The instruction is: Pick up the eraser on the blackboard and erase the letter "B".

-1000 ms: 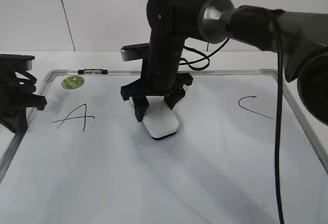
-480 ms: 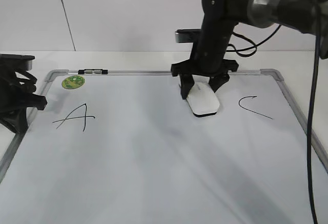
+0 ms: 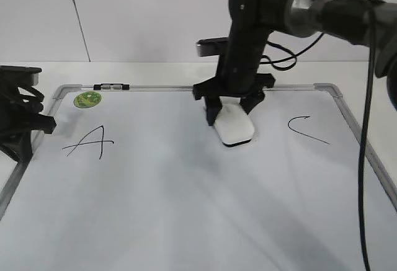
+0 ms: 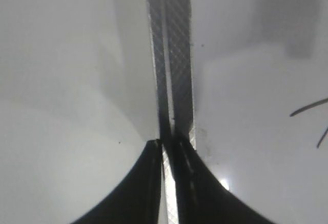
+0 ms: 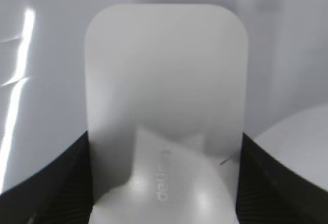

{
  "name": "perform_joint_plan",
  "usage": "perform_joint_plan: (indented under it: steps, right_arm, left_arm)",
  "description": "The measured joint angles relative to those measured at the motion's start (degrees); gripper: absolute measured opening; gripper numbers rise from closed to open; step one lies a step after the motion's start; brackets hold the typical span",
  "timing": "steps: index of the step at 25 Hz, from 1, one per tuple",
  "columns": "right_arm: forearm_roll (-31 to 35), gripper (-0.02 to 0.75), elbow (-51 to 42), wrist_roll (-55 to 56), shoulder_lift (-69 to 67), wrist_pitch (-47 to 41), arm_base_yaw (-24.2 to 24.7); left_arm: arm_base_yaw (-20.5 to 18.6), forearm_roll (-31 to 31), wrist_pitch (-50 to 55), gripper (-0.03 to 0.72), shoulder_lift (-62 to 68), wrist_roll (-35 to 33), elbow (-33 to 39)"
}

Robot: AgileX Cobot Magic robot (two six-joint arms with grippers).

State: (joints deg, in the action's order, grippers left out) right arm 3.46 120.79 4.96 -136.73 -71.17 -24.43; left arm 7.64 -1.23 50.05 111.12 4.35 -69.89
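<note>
My right gripper (image 3: 231,111) is shut on the white eraser (image 3: 233,128), which rests flat on the blackboard (image 3: 186,209) in the upper middle. In the right wrist view the eraser (image 5: 166,96) fills the space between the two black fingers (image 5: 164,183). No letter "B" shows on the board; the surface between the "A" (image 3: 89,142) and the "C" (image 3: 306,128) looks blank, and part of it is hidden under the eraser. My left gripper (image 3: 25,128) sits at the board's left edge, its fingers (image 4: 171,152) shut over the grey frame (image 4: 171,55).
A round green sticker (image 3: 88,99) lies in the board's top left corner, next to a small clip (image 3: 111,86) on the frame. The board's right frame edge (image 3: 366,147) runs close to the "C". A black cable (image 3: 363,178) hangs at the right.
My right gripper swept the eraser from the board's middle to the right towards the "C", then back a little to the left. The left arm has not moved.
</note>
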Motion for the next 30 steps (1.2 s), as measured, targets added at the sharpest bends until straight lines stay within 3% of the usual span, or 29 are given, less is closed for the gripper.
perform_joint_plan:
  steps: [5, 9, 16, 24, 30]
  right_arm:
    - [1.96, 0.531, 0.00, -0.13, 0.00, 0.02, -6.90]
    - [3.15, 0.531, 0.00, -0.25, 0.00, 0.02, -8.04]
    - [4.98, 0.531, -0.92, -0.12, 2.72, 0.22, -7.93]
    - [2.14, 0.531, -1.53, 0.76, 12.37, 0.22, -6.57]
    - [2.34, 0.531, -13.18, 1.00, 20.60, 0.22, -2.09]
  left_arm:
    - [0.00, 0.00, 0.00, 0.049, 0.00, 0.00, -0.02]
    - [0.00, 0.00, 0.00, 0.049, 0.00, 0.00, -0.02]
    - [0.00, 0.00, 0.00, 0.049, 0.00, 0.00, -0.02]
    - [0.00, 0.00, 0.00, 0.049, 0.10, 0.00, -0.02]
    - [0.00, 0.00, 0.00, 0.049, 0.10, 0.00, -0.02]
